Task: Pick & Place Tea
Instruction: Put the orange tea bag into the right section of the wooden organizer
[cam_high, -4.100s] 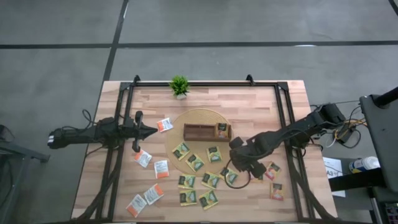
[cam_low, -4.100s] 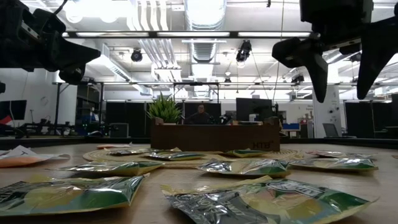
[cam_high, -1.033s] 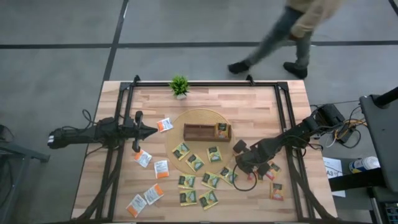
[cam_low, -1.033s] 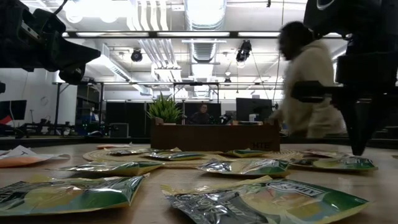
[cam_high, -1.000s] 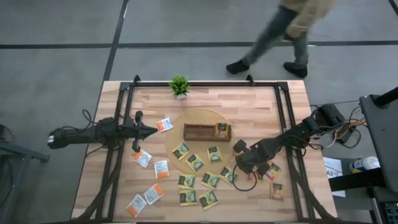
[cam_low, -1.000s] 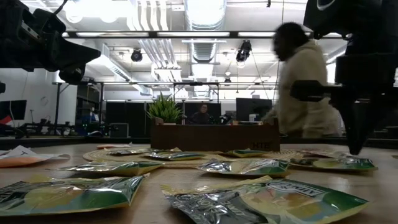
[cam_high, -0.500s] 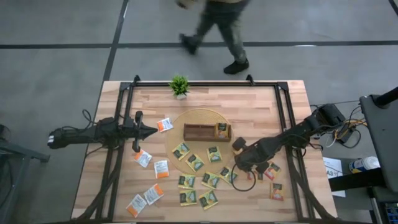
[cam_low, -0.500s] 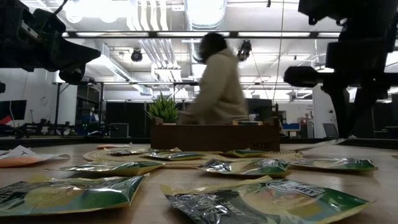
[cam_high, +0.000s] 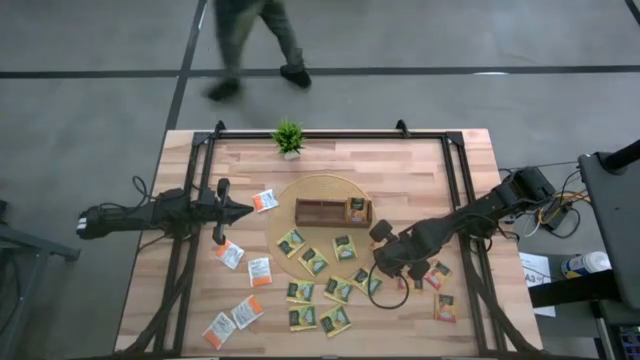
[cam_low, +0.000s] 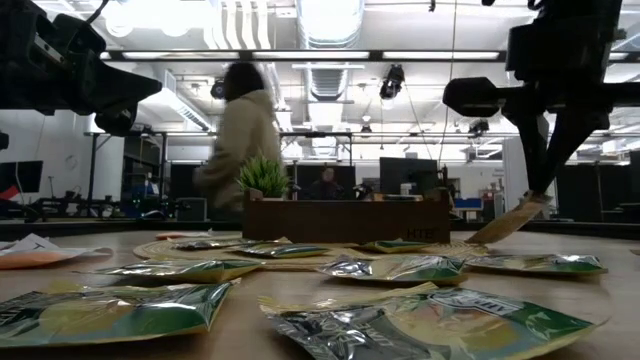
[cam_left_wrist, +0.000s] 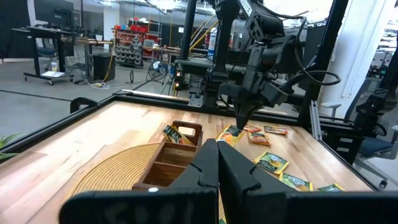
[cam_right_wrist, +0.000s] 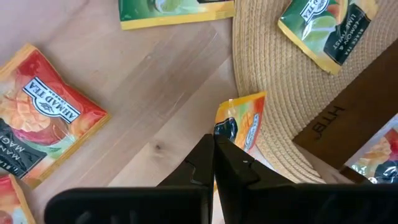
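Observation:
Many tea sachets lie flat on the table: green-and-yellow ones (cam_high: 313, 262) on and near the round woven mat (cam_high: 320, 186), white-and-orange ones (cam_high: 259, 271) at the left, red ones (cam_high: 445, 307) at the right. My right gripper (cam_low: 541, 198) hangs just right of the mat, shut on an orange-and-yellow tea sachet (cam_low: 503, 226). The brown compartment tray (cam_high: 322, 212) stands on the mat, with one sachet (cam_high: 357, 206) in its right compartment. My left gripper (cam_high: 246, 211) waits shut and level at the table's left, touching nothing. My right gripper pinches the orange-and-yellow sachet by one end (cam_right_wrist: 226, 132) between its two fingers. The fingers come steeply from above. The sachet slants below them, its free end (cam_low: 478, 238) lowest, still on the table at the mat's right rim.
A small green potted plant (cam_high: 288, 138) stands at the table's far edge. A black frame rail (cam_high: 455, 190) runs along each side of the table. A person (cam_high: 250, 40) walks past on the floor beyond the far edge.
My right gripper has come down and shut, and has drifted a little toward the tray. The sachet has come up at one end, its other end still on the table. The person beyond the far edge has walked from right to left.

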